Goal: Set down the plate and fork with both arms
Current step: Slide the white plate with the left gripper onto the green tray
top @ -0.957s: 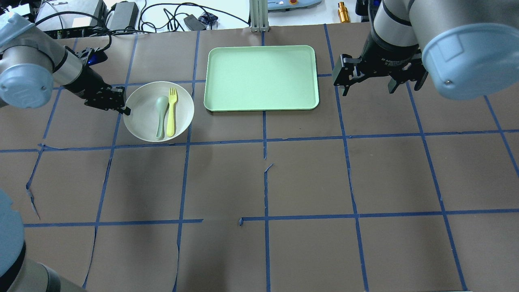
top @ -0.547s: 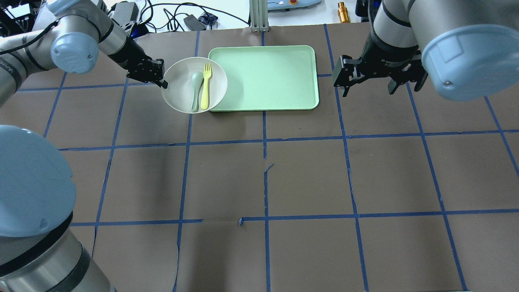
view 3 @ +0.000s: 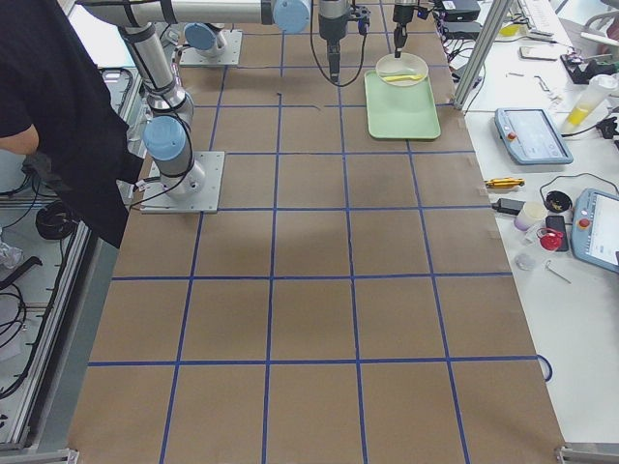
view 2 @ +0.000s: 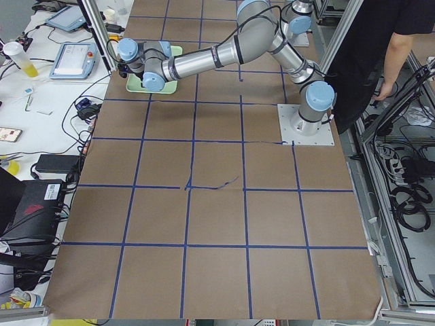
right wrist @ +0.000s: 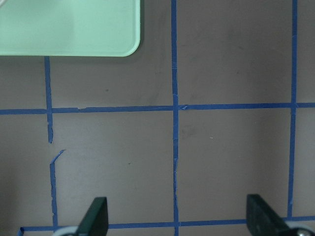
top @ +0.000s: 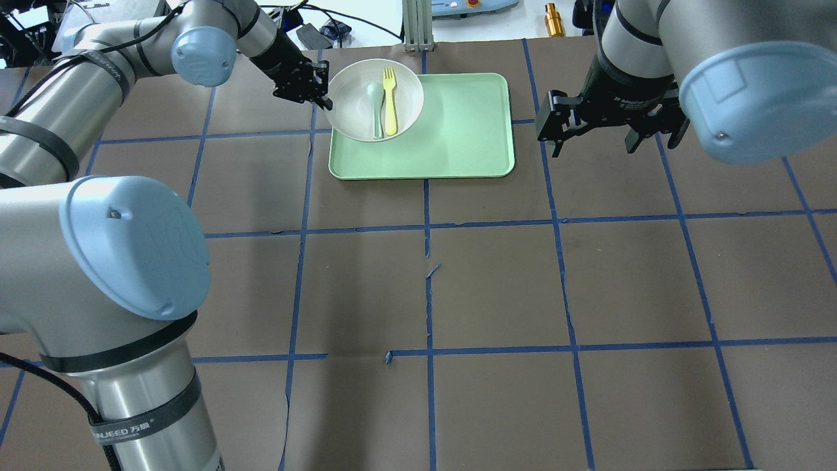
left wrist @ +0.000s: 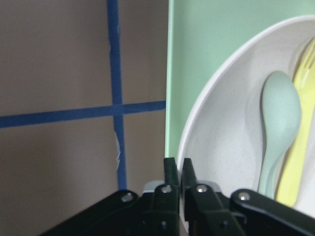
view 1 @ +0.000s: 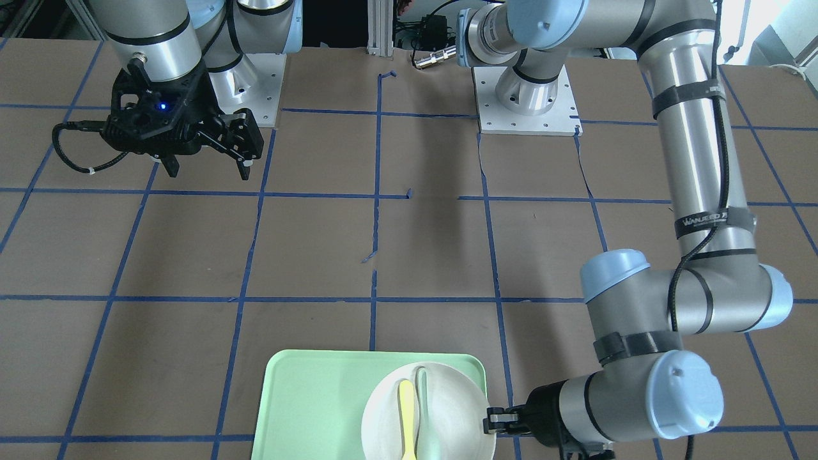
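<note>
The off-white plate [top: 374,99] is over the far left corner of the mint-green tray [top: 458,131]. The yellow fork [top: 390,98] lies in the plate beside a pale grey-green spoon [top: 375,108]. My left gripper [top: 325,101] is shut on the plate's left rim. The left wrist view shows its fingertips [left wrist: 172,169] pinching the rim of the plate [left wrist: 221,128], with the fork [left wrist: 302,147] at the right edge. My right gripper [top: 592,137] is open and empty, right of the tray and above the table. In the front-facing view the plate [view 1: 441,409] overlaps the tray's right part.
The brown table paper carries a blue tape grid [top: 428,226]. Cables and power bricks [top: 196,23] lie beyond the table's far edge. A metal post [top: 417,26] stands just behind the tray. A person [view 3: 58,106] stands by the robot's base.
My left arm has carried the plate, with fork and spoon in it, from the table left of the tray rightward and farther away, over the tray's corner. The right arm has not moved.
</note>
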Available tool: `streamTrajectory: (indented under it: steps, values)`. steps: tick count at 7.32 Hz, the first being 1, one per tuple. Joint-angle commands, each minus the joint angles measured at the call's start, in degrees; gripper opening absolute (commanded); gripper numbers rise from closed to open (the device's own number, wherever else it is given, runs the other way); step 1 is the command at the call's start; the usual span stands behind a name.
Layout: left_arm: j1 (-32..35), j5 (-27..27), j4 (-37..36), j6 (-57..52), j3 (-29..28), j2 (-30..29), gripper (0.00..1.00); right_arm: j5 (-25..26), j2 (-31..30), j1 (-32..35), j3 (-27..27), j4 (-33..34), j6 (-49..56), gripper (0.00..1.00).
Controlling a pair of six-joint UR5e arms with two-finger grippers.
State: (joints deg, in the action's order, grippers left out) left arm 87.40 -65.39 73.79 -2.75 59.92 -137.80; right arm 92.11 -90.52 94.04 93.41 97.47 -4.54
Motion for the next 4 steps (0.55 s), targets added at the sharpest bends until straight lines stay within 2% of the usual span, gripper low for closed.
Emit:
streamTrajectory:
  steps: [1, 4]
  values:
    - [3.3, 1.1, -0.6, 0.2, -3.4, -4.0, 0.00, 0.0, 0.0, 0.0, 0.1, 0.0, 0.0, 1.00]
    - [5.0, 0.9, -1.3, -0.2, -3.6, -6.3, 0.00, 0.0, 0.0, 0.0, 0.1, 0.0, 0.0, 1.00]
